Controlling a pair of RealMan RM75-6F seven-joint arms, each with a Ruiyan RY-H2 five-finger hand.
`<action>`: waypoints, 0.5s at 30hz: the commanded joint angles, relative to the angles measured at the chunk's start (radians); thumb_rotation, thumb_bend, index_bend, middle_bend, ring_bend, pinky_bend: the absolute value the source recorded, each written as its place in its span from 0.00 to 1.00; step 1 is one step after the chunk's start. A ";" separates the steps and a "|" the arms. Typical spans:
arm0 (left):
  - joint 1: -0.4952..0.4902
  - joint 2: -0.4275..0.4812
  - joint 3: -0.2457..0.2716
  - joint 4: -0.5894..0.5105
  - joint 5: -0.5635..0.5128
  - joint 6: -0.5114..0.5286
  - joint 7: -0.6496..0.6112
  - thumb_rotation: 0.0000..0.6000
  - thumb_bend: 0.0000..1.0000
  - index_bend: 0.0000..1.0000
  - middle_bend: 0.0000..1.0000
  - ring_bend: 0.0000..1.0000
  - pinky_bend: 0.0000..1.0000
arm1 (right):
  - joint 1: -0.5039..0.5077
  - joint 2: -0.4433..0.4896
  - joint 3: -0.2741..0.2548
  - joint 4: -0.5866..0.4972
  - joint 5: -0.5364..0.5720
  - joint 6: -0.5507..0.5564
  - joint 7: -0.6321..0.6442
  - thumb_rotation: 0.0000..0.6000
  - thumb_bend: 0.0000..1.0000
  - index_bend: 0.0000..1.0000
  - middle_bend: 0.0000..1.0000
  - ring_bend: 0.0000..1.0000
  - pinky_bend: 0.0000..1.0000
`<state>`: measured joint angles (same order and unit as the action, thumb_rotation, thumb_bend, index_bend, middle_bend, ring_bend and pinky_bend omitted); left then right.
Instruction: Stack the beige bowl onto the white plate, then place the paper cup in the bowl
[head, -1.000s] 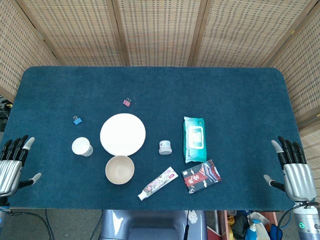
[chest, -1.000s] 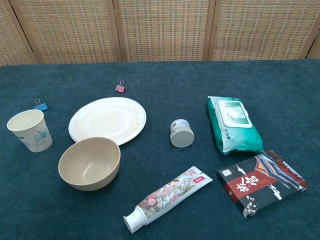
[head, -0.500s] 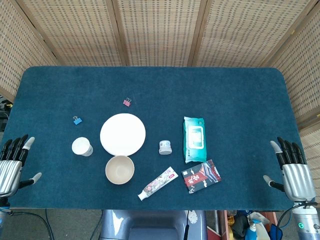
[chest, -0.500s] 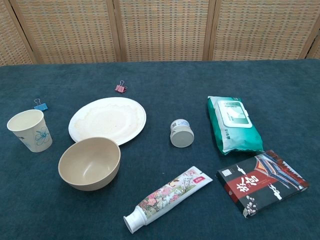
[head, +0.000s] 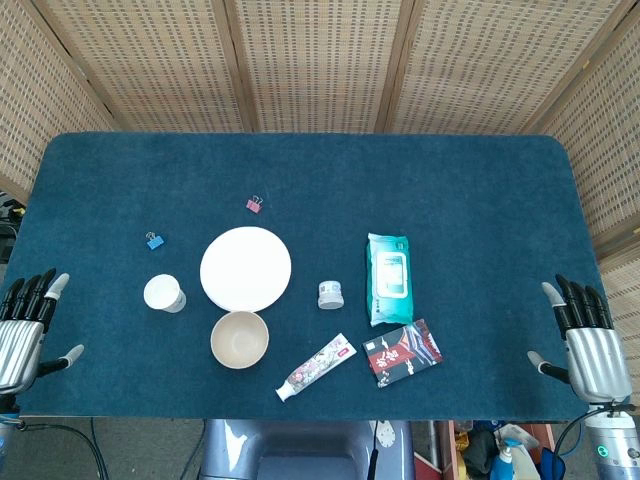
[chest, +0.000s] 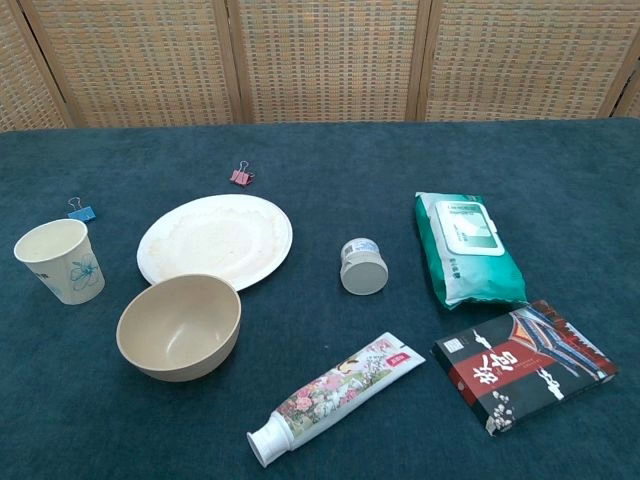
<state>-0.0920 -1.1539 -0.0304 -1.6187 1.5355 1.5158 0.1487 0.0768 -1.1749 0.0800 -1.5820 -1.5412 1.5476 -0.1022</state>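
Note:
The beige bowl stands upright and empty, just in front of the white plate. Left of both stands the paper cup, upright, with a blue flower print. My left hand hovers at the table's left front edge, fingers spread and holding nothing, well left of the cup. My right hand hangs at the right front edge, fingers spread and empty, far from the dishes. Neither hand shows in the chest view.
A small jar sits right of the plate, a green wipes pack beyond it. A toothpaste tube and a dark box lie near the front edge. A blue clip and a pink clip lie behind the dishes.

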 joint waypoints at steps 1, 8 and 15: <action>0.000 -0.001 0.001 -0.001 -0.001 -0.001 0.004 1.00 0.02 0.00 0.00 0.00 0.00 | 0.000 0.000 0.001 0.001 0.001 0.000 0.001 1.00 0.10 0.00 0.00 0.00 0.00; -0.009 -0.008 0.010 -0.017 0.033 -0.004 -0.017 1.00 0.09 0.07 0.00 0.00 0.00 | -0.001 0.002 0.007 0.003 0.014 -0.002 0.009 1.00 0.10 0.00 0.00 0.00 0.00; -0.040 -0.014 0.030 -0.035 0.096 -0.038 -0.006 1.00 0.13 0.22 0.00 0.00 0.00 | -0.004 0.001 0.006 0.002 0.008 0.007 0.008 1.00 0.10 0.00 0.00 0.00 0.00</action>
<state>-0.1252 -1.1659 -0.0042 -1.6485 1.6243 1.4851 0.1394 0.0732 -1.1736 0.0863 -1.5797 -1.5328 1.5536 -0.0941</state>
